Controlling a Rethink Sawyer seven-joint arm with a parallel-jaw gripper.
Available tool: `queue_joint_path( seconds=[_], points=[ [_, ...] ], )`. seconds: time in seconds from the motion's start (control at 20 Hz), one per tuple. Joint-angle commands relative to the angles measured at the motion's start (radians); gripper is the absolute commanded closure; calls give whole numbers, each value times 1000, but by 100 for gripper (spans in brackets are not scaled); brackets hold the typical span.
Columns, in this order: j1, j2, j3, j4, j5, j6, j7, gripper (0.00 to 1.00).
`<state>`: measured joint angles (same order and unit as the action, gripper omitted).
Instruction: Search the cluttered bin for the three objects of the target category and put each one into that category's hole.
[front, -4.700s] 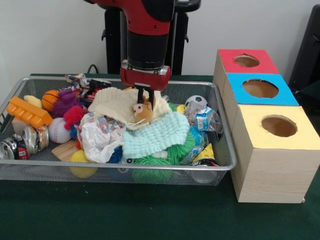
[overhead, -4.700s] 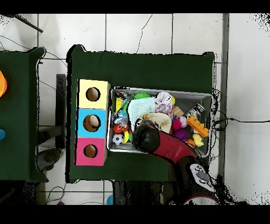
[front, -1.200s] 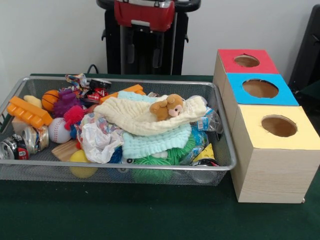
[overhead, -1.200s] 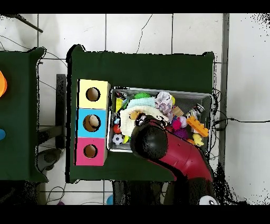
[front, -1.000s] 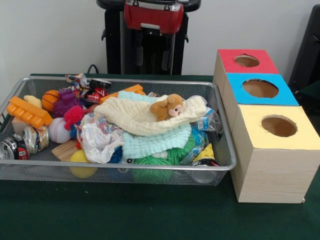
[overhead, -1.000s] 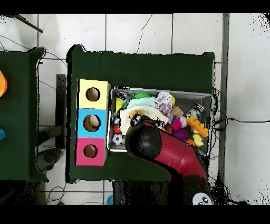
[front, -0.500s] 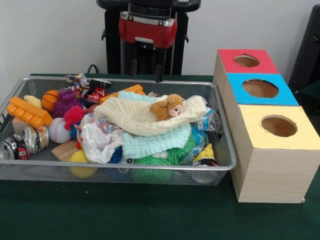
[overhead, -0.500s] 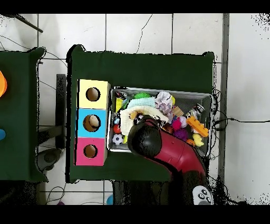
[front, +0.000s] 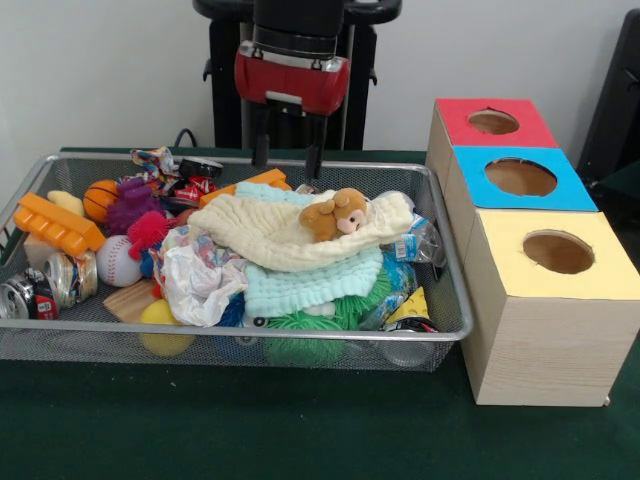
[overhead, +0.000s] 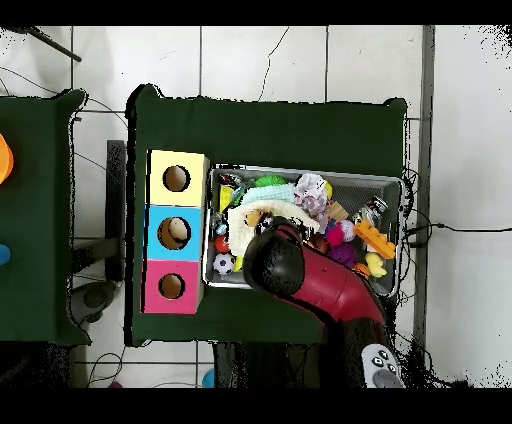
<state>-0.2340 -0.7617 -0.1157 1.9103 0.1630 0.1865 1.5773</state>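
Green cloth covers the surface (front: 300, 430), which carries a wire bin (front: 300, 345) and, just beside it, a row of three wooden boxes, each with a round hole on top: red box (front: 492, 120), blue box (front: 520, 177), yellow box (front: 556, 255). Behind stands a plain pale wall; from overhead the floor (overhead: 300, 65) is pale tile with cables trailing across it, and a second green surface (overhead: 35, 220) sits apart at the edge.

The gripper (front: 287, 155) hangs above the heap in the bin, its two dark fingers spread apart and holding nothing. Only its red housing and the arm's lower end show in the front view; overhead, the arm (overhead: 300, 275) covers part of the bin.

A brown plush monkey (front: 335, 212) lies on top of the heap, on a cream cloth (front: 280, 235) draped over a mint knit cloth (front: 310, 285). Around them sit an orange block (front: 55, 222), a small basketball (front: 99, 198), a baseball (front: 118, 260), a purple fuzzy toy (front: 135, 203), crumpled paper (front: 205, 280), a can (front: 25, 295) and a green spiky ball (front: 305, 330). Much of the heap is buried under the cloths, and the things pressed against the near mesh are hard to make out. The holes' insides show plain wood from the front, and from overhead something pale in the blue box.
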Motion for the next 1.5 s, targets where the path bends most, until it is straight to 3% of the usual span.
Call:
queue_joint_path(
  seconds=[0.05,0.5,0.9,1.25,1.5],
  points=[
    [78,-14,15,27,44,110,234,0],
    [121,3,-4,6,84,116,248,0],
    [59,74,45,26,60,-10,203,0],
    [13,90,75,36,31,-53,183,0],
    [25,102,60,26,31,-52,190,0]
  ],
)
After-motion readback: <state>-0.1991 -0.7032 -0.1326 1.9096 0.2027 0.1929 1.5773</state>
